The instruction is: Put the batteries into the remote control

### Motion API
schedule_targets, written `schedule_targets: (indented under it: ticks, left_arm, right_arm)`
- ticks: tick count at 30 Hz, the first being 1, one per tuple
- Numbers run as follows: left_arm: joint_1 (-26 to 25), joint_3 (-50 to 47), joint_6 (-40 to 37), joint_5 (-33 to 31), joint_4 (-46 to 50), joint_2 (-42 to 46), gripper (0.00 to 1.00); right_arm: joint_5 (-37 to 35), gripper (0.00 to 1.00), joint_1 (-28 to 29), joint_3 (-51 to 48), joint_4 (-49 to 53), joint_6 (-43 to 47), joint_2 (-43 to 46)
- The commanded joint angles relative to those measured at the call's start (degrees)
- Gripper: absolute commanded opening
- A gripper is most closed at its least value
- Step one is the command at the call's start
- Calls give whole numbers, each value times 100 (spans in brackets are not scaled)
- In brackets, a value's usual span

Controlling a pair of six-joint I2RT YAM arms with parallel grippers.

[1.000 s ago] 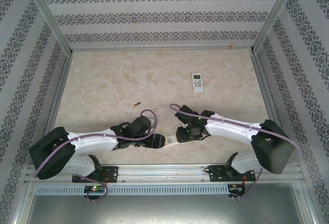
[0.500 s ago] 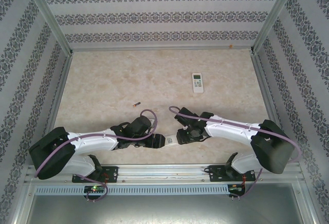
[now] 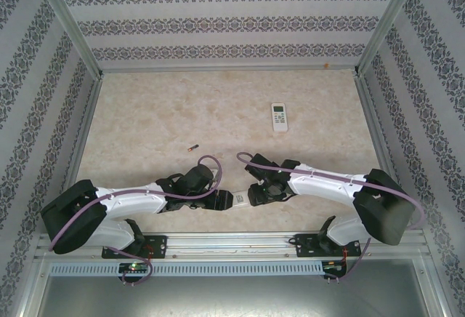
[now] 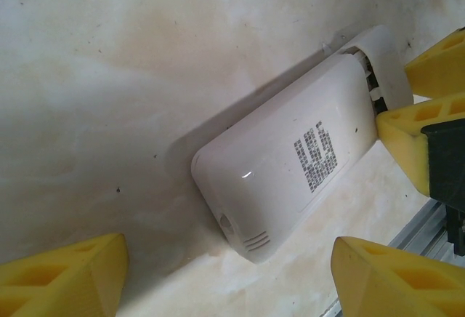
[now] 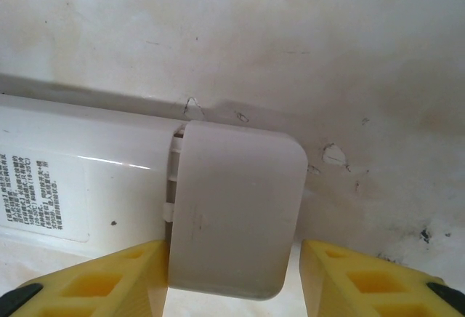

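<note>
A white remote control lies face down near the table's front edge, between my two grippers. Its battery cover is slid partly off the end, showing a thin gap at the compartment. My right gripper is open around the cover: one yellow finger touches its edge, the other stands apart. My left gripper is open, its fingers wide on either side of the remote control at its other end, not touching it. One small orange-gold battery lies on the table behind the left arm.
A second white remote lies face up at the back right of the beige tabletop. Patterned walls with metal posts enclose three sides. A metal rail runs along the front edge just in front of the grippers.
My right gripper's jaws have spread wider around the battery cover and its wrist has shifted slightly left. The left arm and the remote have not moved.
</note>
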State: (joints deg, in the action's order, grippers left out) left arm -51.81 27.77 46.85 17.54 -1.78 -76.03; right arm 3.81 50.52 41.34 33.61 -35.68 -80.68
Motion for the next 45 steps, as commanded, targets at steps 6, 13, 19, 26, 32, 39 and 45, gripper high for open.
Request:
schedule_targets:
  ticks: [6,13,19,26,32,39,45]
  left_arm:
    - [-97,-88,53,-63,-173,-14,74]
    - [-92,-63,47,-47,-186,-46,74]
    - [-92,-56,39,-29,-188,-65,74]
    - [-98,-26,18,-38,-183,-97,74]
    - [-92,19,-9,-33,-170,-139,74]
    - [-93,-17,25,-36,-200,-150,74]
    - [-93,-30,35,-36,-209,-154,74]
  right_arm:
    - [-100,54,83,260,272,-47,214]
    - [-370,54,-6,260,177,-167,121]
    - [-257,50,-29,243,128,-158,-97]
    - [-76,45,-25,81,128,-211,43]
    - [49,43,-6,-33,112,-297,176]
    - [58,42,28,-109,81,-369,223]
    - [136,43,97,-109,41,-387,89]
